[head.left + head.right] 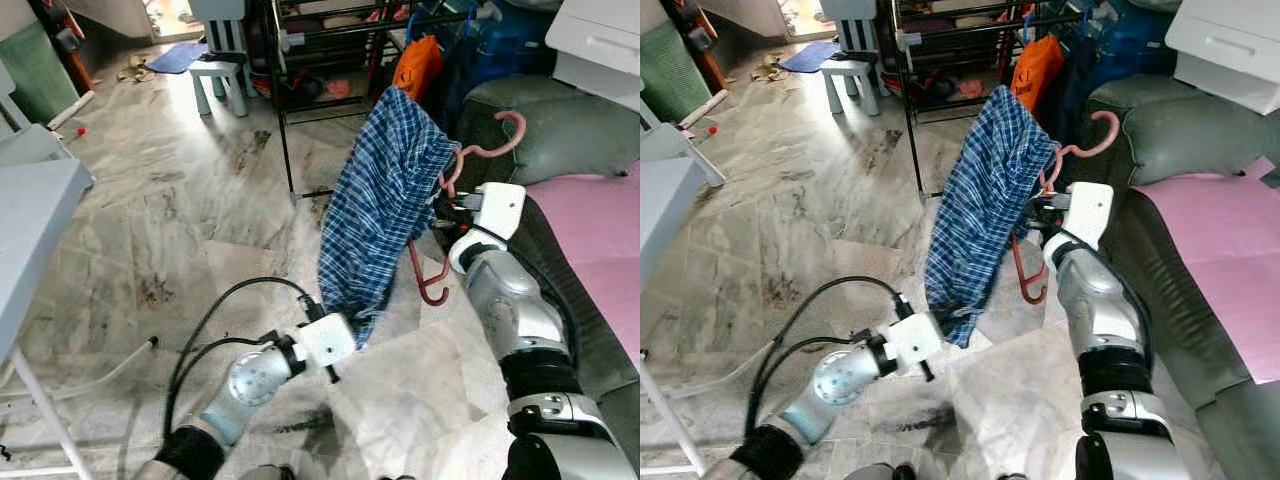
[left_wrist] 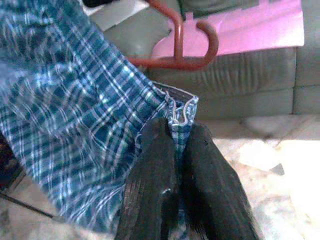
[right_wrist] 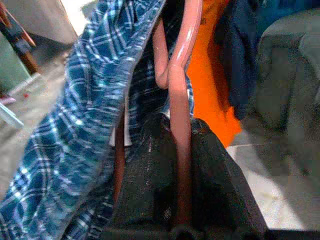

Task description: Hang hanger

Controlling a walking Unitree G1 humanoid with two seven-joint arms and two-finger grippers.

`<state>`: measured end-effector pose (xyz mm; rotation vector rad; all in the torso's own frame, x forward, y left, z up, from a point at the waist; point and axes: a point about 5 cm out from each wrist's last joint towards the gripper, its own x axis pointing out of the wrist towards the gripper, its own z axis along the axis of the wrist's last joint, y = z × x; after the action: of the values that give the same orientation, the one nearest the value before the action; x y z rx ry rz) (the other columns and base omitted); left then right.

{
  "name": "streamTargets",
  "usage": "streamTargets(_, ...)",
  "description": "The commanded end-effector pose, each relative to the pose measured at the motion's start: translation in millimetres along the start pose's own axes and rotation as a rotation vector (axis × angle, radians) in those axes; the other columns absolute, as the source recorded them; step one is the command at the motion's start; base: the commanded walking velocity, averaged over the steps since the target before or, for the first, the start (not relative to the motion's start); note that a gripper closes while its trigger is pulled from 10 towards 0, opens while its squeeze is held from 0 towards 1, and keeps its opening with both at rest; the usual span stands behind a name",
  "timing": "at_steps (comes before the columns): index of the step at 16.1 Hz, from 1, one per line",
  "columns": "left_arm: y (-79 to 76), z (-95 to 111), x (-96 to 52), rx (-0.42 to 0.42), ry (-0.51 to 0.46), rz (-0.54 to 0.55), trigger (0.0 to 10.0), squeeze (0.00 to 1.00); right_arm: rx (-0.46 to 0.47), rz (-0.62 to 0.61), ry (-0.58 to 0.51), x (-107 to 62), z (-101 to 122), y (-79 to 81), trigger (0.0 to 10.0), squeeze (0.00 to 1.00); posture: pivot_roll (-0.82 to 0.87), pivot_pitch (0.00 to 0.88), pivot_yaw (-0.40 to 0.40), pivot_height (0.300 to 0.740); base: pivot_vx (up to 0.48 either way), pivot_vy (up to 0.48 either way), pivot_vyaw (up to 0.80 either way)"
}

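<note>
Well, no brand or writing is readable anywhere. From the left eye view, the right gripper (image 1: 445, 210) holds up a pink hanger (image 1: 480, 152) with a blue checked shirt (image 1: 378, 205) draped over it, in front of a black rack (image 1: 300, 60) and beside the grey sofa (image 1: 560, 130); the shirt hides most of the hanger. Lower, the left gripper (image 1: 335, 350) is at the shirt's hem. From the left wrist view, its fingers (image 2: 155, 185) are pressed together on the hem, and the picture is blurred. From the right wrist view, the right fingers (image 3: 150, 175) are clamped on the hanger's bar; an orange bag (image 3: 210, 95) shows behind
</note>
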<state>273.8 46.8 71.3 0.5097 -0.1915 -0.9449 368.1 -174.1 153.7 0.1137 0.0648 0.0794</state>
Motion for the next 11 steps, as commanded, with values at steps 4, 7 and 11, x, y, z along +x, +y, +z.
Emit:
streamTargets(4,-5.7,0.5,5.4,-0.040,0.012,-0.015,10.0,1.00,-0.065,0.013,-0.136,8.5,19.8,12.7,10.0,0.00,-0.07,0.060,0.028,0.740,0.000,0.000,0.00)
streamTargets(7,-12.4,-6.5,3.9,-0.163,0.042,-0.027,10.0,1.00,-0.077,0.057,-0.147,3.6,12.8,16.5,10.0,0.00,-0.07,0.062,0.025,0.740,0.000,0.000,0.00)
streamTargets(11,-13.0,-10.1,0.0,-0.218,0.050,-0.037,10.0,1.00,-0.087,0.048,-0.145,0.1,3.0,13.5,10.0,0.00,-0.08,0.064,0.033,0.740,0.000,0.000,0.00)
